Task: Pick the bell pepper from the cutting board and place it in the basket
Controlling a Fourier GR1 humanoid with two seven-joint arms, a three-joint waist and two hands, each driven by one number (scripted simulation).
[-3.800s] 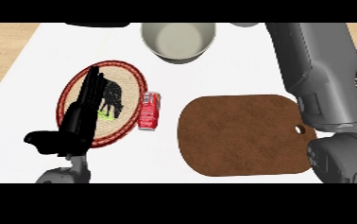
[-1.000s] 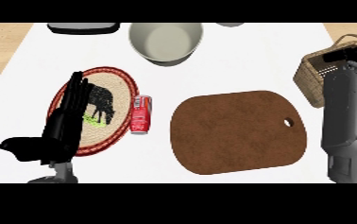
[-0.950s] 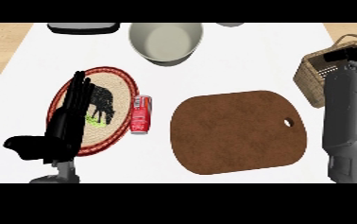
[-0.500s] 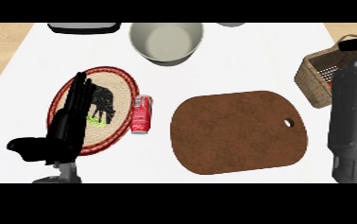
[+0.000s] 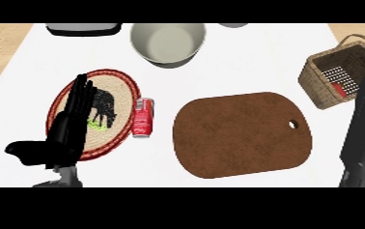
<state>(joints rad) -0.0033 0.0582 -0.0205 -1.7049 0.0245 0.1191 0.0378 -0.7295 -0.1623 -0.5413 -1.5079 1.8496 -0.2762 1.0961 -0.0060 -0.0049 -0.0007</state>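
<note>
1. Look at the lower left of the frame: your left hand [image 5: 61,136] rests there with its fingers straight and pointing up, released and holding nothing, lying over the left part of the round plate [image 5: 121,85].
2. That plate has a red rim, a woven tan face and a dark animal figure at its middle; it sits on the white bench [image 5: 235,64] left of centre.
3. Just right of the plate you see a red can [image 5: 143,118] lying on its side, close to the plate's rim.
4. The brown cutting board [image 5: 242,134] fills the lower centre-right of the frame, with a small hole near its right edge. Its top shows only bare wood.
5. The wicker basket [image 5: 321,85] stands at the right edge, above the board and apart from it. Something red with a pale grid pattern [image 5: 341,83] shows inside it; you cannot tell for sure that this is the bell pepper.
6. A pale round bowl [image 5: 169,43] sits at the upper centre, and a dark tray [image 5: 83,29] lies at the upper left.
7. Only a dark forearm [image 5: 354,146] shows at the lower right edge; the right hand itself is out of view.
</note>
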